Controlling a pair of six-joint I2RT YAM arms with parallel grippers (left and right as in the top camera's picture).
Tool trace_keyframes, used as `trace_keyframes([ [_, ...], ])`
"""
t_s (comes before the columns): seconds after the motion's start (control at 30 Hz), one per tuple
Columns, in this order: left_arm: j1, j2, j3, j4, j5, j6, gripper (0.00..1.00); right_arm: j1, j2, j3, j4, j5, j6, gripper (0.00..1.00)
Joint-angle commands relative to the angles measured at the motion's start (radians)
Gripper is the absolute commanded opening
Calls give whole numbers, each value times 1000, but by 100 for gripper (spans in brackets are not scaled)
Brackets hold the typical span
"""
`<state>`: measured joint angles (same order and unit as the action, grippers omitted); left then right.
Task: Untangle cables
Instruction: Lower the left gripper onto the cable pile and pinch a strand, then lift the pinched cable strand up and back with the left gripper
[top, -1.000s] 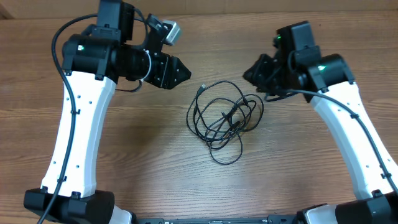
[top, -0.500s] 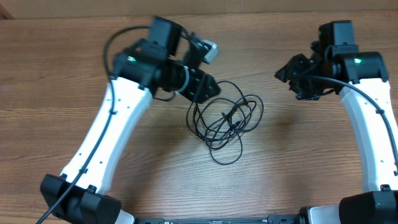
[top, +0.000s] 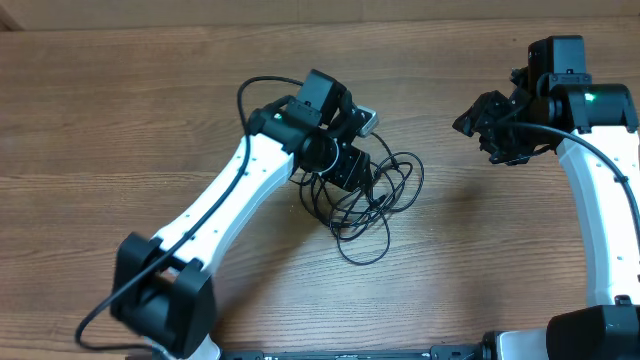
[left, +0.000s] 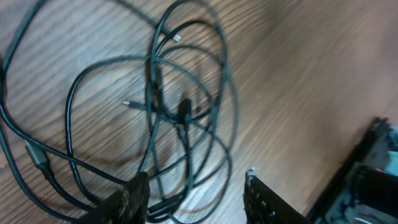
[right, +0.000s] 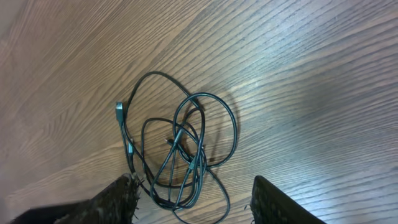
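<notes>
The cables (top: 385, 198) are thin black wires lying in one looped tangle on the wooden table at centre. My left gripper (top: 352, 172) hangs low over the tangle's upper left part. In the left wrist view its fingers (left: 196, 200) are open, with several strands (left: 180, 112) running between and beyond them; nothing is gripped. My right gripper (top: 480, 122) is held up to the right of the tangle, apart from it. In the right wrist view its fingers (right: 196, 202) are open and empty, with the tangle (right: 180, 149) below, a plug end at its left.
The wooden table (top: 150, 150) spreads bare to the left and right of the tangle. Its far edge (top: 320, 25) runs along the top. The left arm's thicker black cord (top: 245, 95) arches over its wrist. The arm bases stand at the front edge.
My left arm has swung right and down to above the tangle's upper left part. My right gripper has pulled back to the right, away from the cables. The tangle has barely shifted.
</notes>
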<state>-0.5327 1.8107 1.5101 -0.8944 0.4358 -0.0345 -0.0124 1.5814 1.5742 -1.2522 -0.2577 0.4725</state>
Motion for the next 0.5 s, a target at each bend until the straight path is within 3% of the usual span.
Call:
trace_keyframes([
  [0.0, -4, 76, -12, 1, -24, -10, 50, -5, 2, -5, -6, 11, -14, 57],
  [0.1, -13, 138, -12, -6, -13, 21, 55, -5, 2, -5, -14, 13, -15, 58],
  [0.33, -17, 273, -12, -6, -33, 59, 52, -5, 2, -5, -22, 14, -26, 58],
  [0.47, -16, 314, -12, 21, -51, 58, 22, -5, 2, -5, -25, 14, -30, 58],
])
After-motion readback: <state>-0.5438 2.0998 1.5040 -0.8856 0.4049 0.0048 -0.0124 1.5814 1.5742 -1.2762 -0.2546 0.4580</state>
